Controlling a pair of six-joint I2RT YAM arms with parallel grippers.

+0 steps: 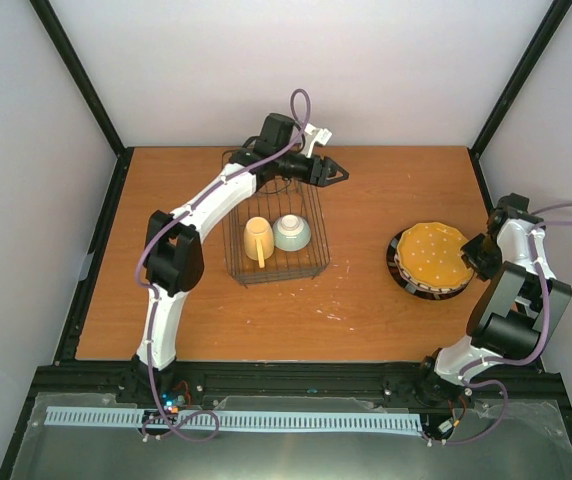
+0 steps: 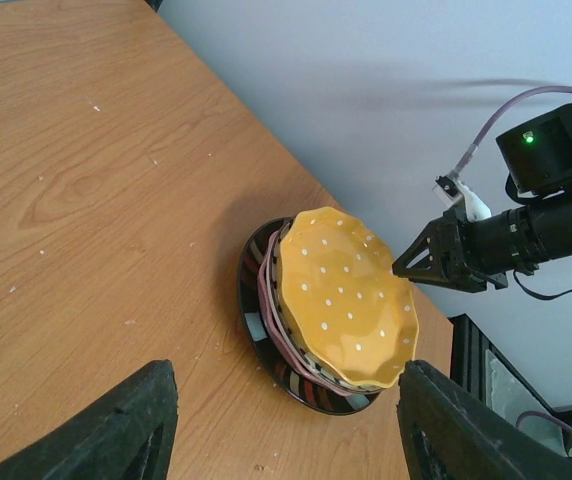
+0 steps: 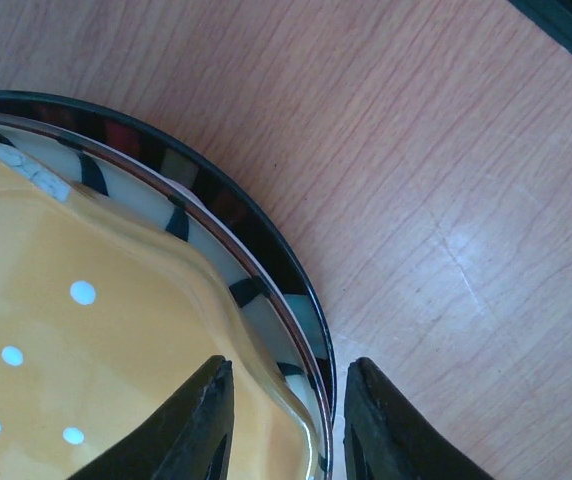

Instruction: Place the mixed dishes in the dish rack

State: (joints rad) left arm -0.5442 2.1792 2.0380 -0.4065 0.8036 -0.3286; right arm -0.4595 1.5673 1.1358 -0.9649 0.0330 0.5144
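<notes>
The tabletop (image 3: pixel 466 150) is smooth wood with clear grain and some fine scratches. The orange-yellow dotted plate (image 3: pixel 86 330) and the black plate (image 3: pixel 228 205) are glossy glazed ceramic. The dish rack (image 1: pixel 234 250) is thin dark metal wire. The left end effector (image 2: pixel 286 420) has matt black plastic fingers (image 2: pixel 126 430).

You are seeing the dish rack (image 1: pixel 306 272), a dark wire basket, standing on the desk with two dishes sitting in its near half. The cream-yellow mug (image 1: pixel 258 240) is lying with its handle pointing toward the rack's near edge, and the pale blue-green bowl (image 1: pixel 292 232) is resting just beside it. The four plates are sitting in one stack well apart from the rack, to its right. The orange-yellow dotted plate (image 1: pixel 434 253) is lying on top, slightly off centre. Beneath it the striped plate (image 3: pixel 156 205), the pink plate (image 2: pixel 271 320) and the black plate (image 3: pixel 256 225) are showing only their rims.
</notes>
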